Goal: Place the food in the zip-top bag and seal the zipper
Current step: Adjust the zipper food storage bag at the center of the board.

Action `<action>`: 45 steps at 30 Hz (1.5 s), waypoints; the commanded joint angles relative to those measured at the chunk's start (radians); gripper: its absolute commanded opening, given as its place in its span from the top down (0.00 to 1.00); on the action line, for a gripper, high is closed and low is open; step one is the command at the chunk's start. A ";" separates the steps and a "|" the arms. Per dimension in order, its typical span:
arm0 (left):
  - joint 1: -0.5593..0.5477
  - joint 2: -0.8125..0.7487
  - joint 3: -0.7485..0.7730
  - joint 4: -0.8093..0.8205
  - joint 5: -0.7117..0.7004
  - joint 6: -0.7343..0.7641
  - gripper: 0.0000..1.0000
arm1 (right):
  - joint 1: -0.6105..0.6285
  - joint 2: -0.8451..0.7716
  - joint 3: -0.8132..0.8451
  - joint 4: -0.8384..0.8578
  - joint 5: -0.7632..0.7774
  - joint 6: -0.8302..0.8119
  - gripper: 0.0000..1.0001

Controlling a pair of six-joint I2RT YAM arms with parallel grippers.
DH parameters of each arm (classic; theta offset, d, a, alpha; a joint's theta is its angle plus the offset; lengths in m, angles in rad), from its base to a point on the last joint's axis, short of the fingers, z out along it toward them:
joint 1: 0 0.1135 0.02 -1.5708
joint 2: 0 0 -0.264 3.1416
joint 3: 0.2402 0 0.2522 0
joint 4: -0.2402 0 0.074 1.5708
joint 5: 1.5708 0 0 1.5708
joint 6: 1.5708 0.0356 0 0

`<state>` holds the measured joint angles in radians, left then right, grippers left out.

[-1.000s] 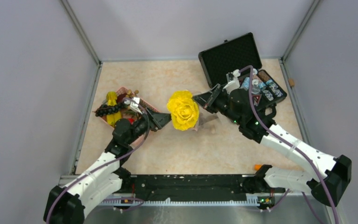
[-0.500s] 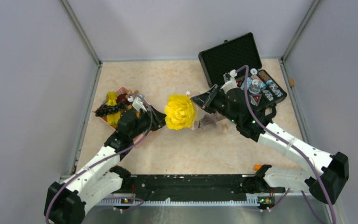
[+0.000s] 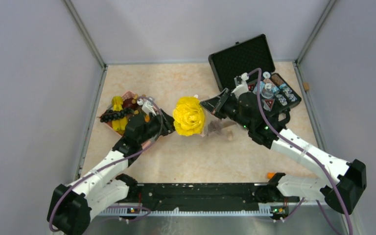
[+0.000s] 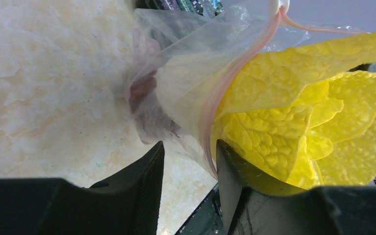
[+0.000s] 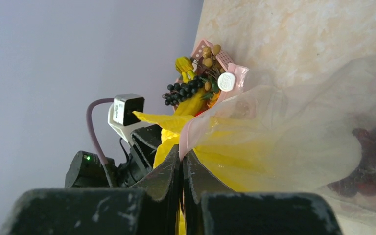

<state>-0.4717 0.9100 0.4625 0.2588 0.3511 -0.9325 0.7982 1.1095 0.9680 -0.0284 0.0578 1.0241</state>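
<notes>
Above the counter (image 3: 186,161) the zip-top bag (image 5: 284,142) hangs mid-way, the yellow piece (image 3: 189,116) half out of its mouth. Your left arm (image 3: 112,161) has closed in on it since a second ago, so I judge you're stuffing, not sealing. Your right fingers (image 5: 174,169) pinch the zipper (image 5: 188,134); your left fingers (image 4: 149,181) are narrowly parted astride the rim, gripping nothing.

Both arms reach inward, right gripper (image 5: 181,155) pinched tight (left gripper (image 4: 189,149) parted).

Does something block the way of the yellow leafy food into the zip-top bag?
Nothing visible does. The yellow leafy food is already partly inside the zip-top bag, whose mouth the right gripper holds open by the zipper.
</notes>
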 commanded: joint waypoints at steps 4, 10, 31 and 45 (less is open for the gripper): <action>-0.010 0.011 0.017 0.083 0.017 0.006 0.79 | -0.007 -0.001 -0.005 0.115 -0.037 0.016 1.00; -0.011 -0.018 0.128 -0.104 0.008 0.083 1.00 | -0.007 -0.016 0.011 0.040 0.021 -0.024 1.00; -0.011 -0.068 0.486 -0.447 -0.033 0.231 1.00 | 0.001 0.045 0.293 -0.427 0.148 -0.390 1.00; -0.012 -0.250 0.299 -0.442 -0.018 0.247 0.13 | 0.001 -0.006 0.260 -0.173 0.039 -0.401 1.00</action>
<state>-0.4808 0.7078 0.7876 -0.2344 0.2993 -0.6933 0.7963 1.1690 1.2194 -0.3874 0.0208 0.6502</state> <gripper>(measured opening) 0.861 0.004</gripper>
